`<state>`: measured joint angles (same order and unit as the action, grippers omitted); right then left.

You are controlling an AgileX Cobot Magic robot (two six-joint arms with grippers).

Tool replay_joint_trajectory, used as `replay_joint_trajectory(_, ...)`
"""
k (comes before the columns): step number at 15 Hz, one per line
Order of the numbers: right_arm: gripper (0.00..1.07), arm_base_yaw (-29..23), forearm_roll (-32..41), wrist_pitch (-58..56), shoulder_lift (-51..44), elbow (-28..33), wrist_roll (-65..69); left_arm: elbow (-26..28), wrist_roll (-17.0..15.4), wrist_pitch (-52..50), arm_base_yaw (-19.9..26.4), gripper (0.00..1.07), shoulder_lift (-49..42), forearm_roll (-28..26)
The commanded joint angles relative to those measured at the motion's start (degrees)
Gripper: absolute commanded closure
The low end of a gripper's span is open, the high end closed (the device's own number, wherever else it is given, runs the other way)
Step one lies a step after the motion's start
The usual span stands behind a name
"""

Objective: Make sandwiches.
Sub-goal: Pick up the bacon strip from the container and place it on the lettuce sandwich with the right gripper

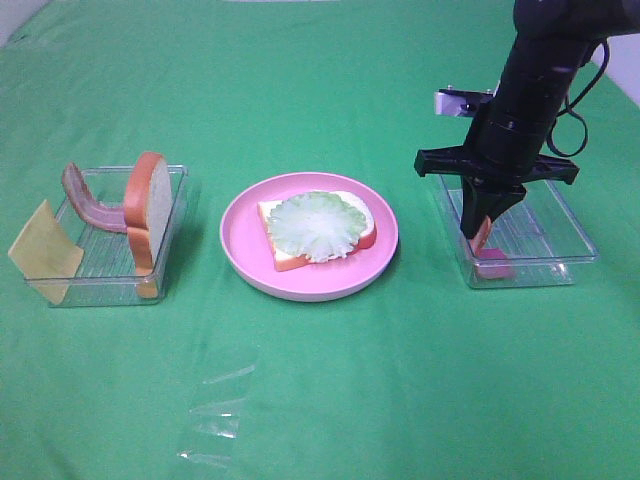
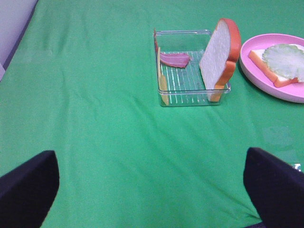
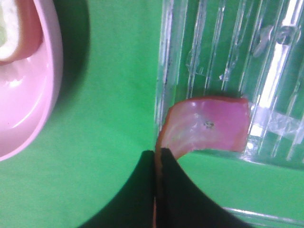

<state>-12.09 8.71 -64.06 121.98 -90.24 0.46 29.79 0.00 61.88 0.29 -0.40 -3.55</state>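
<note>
A bread slice [image 1: 285, 243] with lettuce [image 1: 318, 225] on top lies on the pink plate [image 1: 240, 235]. My right gripper [image 1: 481, 235] is shut on a bacon strip [image 3: 209, 124], lifting one end while its other end [image 1: 493, 265] rests in the right clear tray [image 1: 560, 255]. The left clear tray [image 1: 100, 285] holds an upright bread slice [image 1: 148, 205], a bacon strip [image 1: 88, 205] and a yellow cheese square [image 1: 44, 252] leaning on its outer end. My left gripper [image 2: 152, 190] is open and empty, hanging over bare cloth short of that tray [image 2: 190, 97].
Green cloth covers the table. A crumpled piece of clear plastic film [image 1: 215, 415] lies on the cloth near the front, left of centre. The pink plate's rim [image 3: 52, 76] sits close to the right tray's wall [image 3: 164, 80].
</note>
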Motion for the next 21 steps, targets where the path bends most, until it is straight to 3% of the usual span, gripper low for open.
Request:
replay_joint_trajectory(1, 1.05, 0.00, 0.00, -1.72, -0.86, -1.03, -0.46, -0.11, 0.00, -0.23, 0.06, 0.09, 0.00, -0.46)
replay_joint_trajectory(10, 1.05, 0.00, -0.80, -12.03, -3.15, -11.80, -0.46, -0.11, 0.00, -0.23, 0.06, 0.09, 0.00, -0.46)
replay_joint_trajectory(16, 1.05, 0.00, -3.44, -12.03, -9.74, -12.26, -0.46, -0.11, 0.00, -0.23, 0.06, 0.09, 0.00, -0.46)
replay_joint_trajectory(21, 1.05, -0.74, -1.32, -11.92, -11.06, -12.26, -0.46, -0.11, 0.00, -0.23, 0.06, 0.09, 0.00, -0.46)
